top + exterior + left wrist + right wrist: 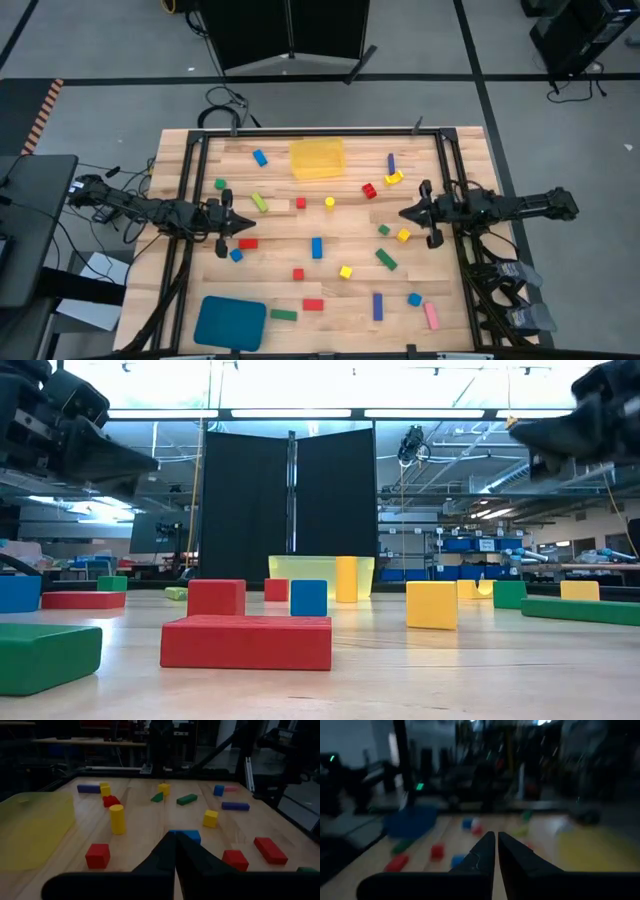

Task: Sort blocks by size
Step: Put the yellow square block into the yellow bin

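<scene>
Many small painted blocks lie scattered flat on the wooden table (330, 290): a blue bar (317, 247), a red bar (247, 243), a green bar (386, 260), a yellow cube (345, 271), a pink bar (431, 316) and others. My left gripper (252, 228) hovers shut at the table's left side, level and pointing right, well above the table near the red bar. My right gripper (403, 213) hovers shut at the right side, pointing left, beside a yellow cube (403, 236). The wrist views show each pair of fingertips closed with nothing between them, left gripper (175, 836) and right gripper (496, 835).
A translucent yellow tray (317, 158) stands at the far middle of the table. A teal rounded tray (230, 322) sits at the near left corner. Black rails (190, 200) run along the left and right sides. A black panel (290, 505) stands beyond the far edge.
</scene>
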{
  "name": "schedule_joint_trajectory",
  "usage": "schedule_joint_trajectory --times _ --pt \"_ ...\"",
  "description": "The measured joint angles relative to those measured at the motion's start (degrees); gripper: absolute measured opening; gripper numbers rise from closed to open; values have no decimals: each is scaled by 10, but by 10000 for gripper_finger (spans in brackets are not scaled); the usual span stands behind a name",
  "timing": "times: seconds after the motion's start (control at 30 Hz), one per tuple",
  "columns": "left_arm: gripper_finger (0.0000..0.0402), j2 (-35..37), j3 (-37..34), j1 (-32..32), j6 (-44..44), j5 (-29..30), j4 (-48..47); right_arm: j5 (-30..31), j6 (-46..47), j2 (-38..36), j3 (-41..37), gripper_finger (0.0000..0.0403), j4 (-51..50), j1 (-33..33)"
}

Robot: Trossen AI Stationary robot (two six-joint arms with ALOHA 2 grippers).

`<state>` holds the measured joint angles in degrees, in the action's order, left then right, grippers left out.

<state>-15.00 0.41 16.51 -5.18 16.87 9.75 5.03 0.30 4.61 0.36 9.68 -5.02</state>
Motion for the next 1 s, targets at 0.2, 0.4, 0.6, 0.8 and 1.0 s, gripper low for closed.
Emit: schedule_joint_trajectory --times 0.2,0.4,0.6,0.8,1.0 --pt "15 0 0 0 -145 -4 180 66 12 2 0 34 272 6" --pt "15 -28 27 -2 -133 -5 281 100 152 30 50 34 205 31" --pt "15 -127 92 -2 -127 28 274 9 246 143 143 34 4 46" --pt "15 -223 136 -3 -11 103 282 -4 205 259 166 34 36 45" --pt "27 -293 160 -3 -42 141 278 -73 202 334 200 34 -51 39"
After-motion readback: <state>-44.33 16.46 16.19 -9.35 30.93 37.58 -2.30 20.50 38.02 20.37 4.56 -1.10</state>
